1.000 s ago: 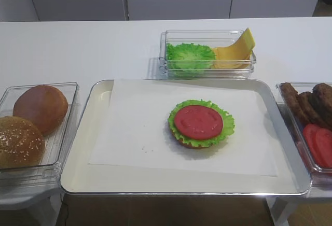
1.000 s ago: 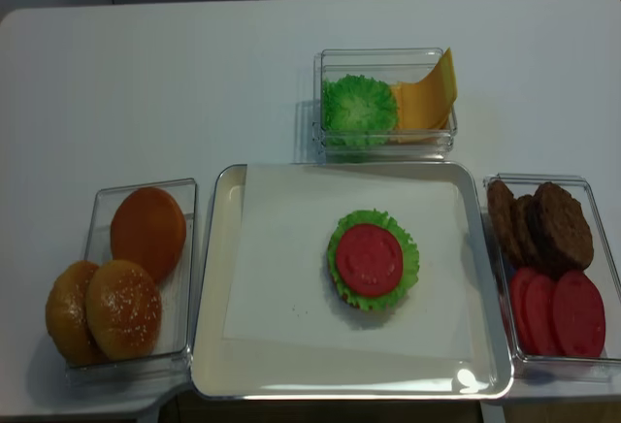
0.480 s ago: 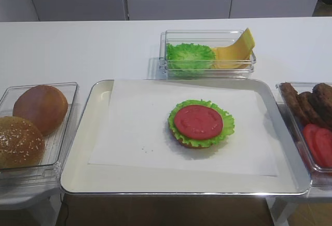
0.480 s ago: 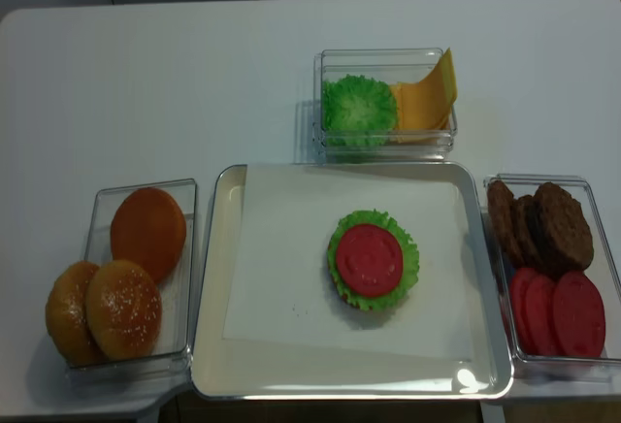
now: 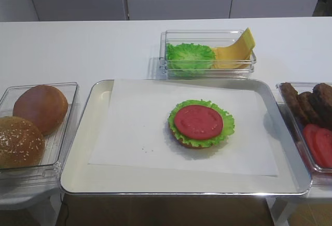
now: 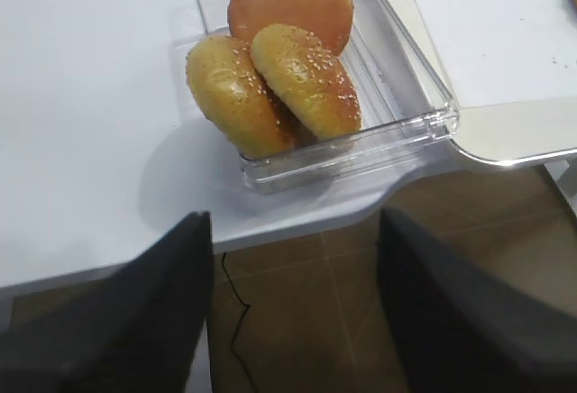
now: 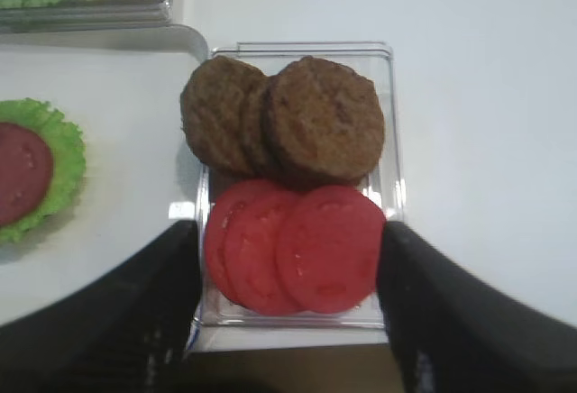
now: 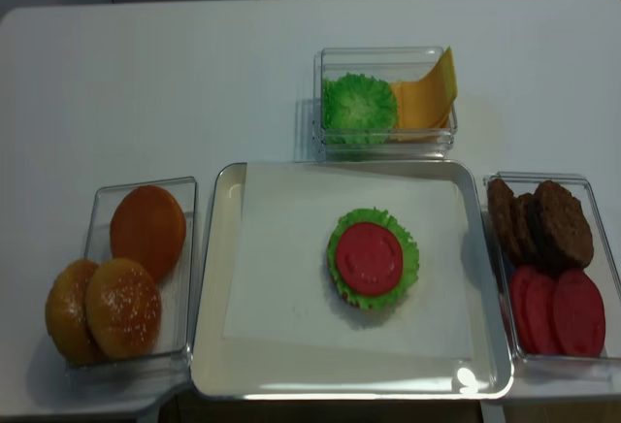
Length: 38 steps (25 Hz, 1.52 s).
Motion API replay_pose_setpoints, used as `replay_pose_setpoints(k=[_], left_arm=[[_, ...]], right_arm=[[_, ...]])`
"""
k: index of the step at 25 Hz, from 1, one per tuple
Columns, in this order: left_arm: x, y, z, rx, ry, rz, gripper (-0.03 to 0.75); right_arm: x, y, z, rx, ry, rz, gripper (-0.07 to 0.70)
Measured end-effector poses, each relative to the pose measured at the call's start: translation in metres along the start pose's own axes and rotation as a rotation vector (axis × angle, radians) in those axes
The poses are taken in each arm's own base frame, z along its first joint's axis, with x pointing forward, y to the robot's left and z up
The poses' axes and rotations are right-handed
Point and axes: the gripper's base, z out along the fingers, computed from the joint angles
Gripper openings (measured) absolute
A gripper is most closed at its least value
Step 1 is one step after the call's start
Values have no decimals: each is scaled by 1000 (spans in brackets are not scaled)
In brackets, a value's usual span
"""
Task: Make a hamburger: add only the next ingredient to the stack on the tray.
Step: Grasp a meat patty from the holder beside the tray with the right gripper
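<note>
The stack (image 5: 201,123) of bun base, frilly green lettuce and a red tomato slice lies in the middle of the cream-white tray (image 5: 78,148), on white paper. Dark-brown meat patties (image 7: 320,118) lean together at the far end of a clear box (image 8: 597,190) right of the tray. Red tomato slices (image 7: 297,249) fill that box's near end. My right gripper (image 7: 288,303) hovers open in front of the near end of this box, nothing between its fingers. My left gripper (image 6: 293,303) is open and empty, off the table's front-left edge. Neither gripper appears in the exterior views.
A clear box with whole buns (image 8: 121,282) stands left of the tray. Another box at the back holds lettuce (image 8: 357,108) and cheese slices (image 8: 427,98). Brown floor (image 6: 361,321) lies below the table's front edge.
</note>
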Motion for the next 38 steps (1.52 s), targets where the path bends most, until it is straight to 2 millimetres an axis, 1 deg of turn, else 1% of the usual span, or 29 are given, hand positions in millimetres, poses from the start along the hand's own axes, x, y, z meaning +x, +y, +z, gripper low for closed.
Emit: replay_pose_setpoints(k=[3,5,9,12,17,21,25,31,38], left_arm=[[0,0,0,0,0,0,428],[0,0,0,0,0,0,428],[0,0,0,0,0,0,428],[0,0,0,0,0,0,428],[0,0,0,0,0,0,428],[0,0,0,0,0,0,428],[0,0,0,0,0,0,428],[0,0,0,0,0,0,428],[0,0,0,0,0,0,428]], right_arm=[[-26,9,18,-49,66,42,467],[-42,16,28,-75,96,37,465],[-63,36,51,-68,168,5,446],[-72,50,73,-31,221,-26,442],[-74,68,114,-13,333,-62,427],[-71,70,143,25,396,-85,406],[-68,69,164,69,431,-122,391],[-67,69,180,88,442,-145,380],[-63,69,193,99,475,-152,336]])
